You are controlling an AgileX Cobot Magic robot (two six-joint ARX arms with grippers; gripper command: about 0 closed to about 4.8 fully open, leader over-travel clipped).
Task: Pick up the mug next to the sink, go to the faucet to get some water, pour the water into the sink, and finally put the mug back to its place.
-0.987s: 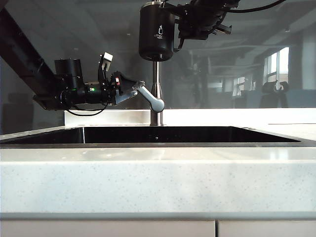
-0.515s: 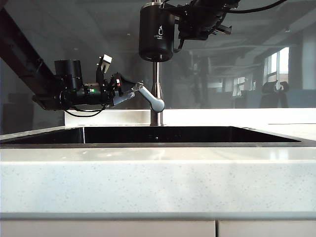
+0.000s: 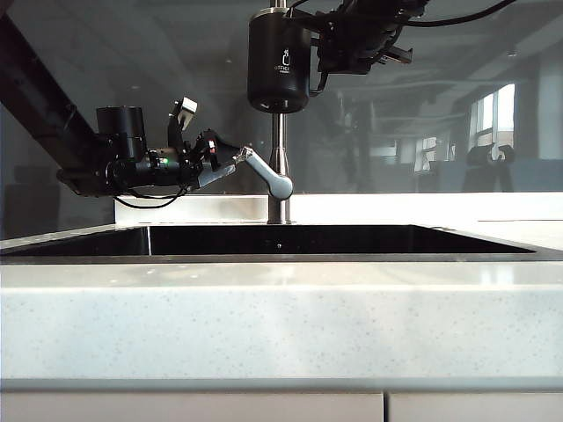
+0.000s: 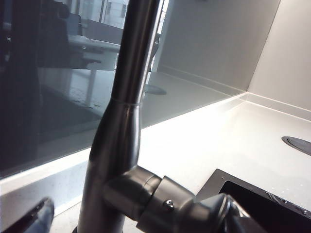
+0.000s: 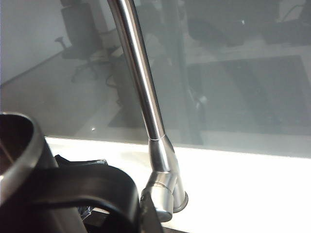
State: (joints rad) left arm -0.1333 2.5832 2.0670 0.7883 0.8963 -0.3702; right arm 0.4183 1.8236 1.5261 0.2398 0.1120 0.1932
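Nearest the camera runs the pale speckled tabletop (image 3: 281,316), and behind its edge the sink (image 3: 281,257) lies as a wide dark basin with a thin metal rim. Nothing can be seen inside it from this low angle.

At the back centre of the sink stands the faucet (image 3: 278,167), a slim steel pipe with its lever (image 3: 264,172) angled out towards ten o'clock. The left gripper (image 3: 230,163) reaches in from nine o'clock, its jaws spread wide about the lever's tip. Compared with a second ago the lever end sits at about the same height, though the gripper has turned slightly at the wrist, so the handle does not yet appear to be on its way up. I judge this to be the opening of the tap; no water is visible yet.

At twelve o'clock, high above the sink, the mug (image 3: 279,57) hangs upright in front of the pipe, under the spout as far as can be told. The right gripper (image 3: 327,48) clamps its handle from the right side, jaws closed on it, unmoved over the last second.

Filling looks about to begin; pouring out and returning the mug remain.
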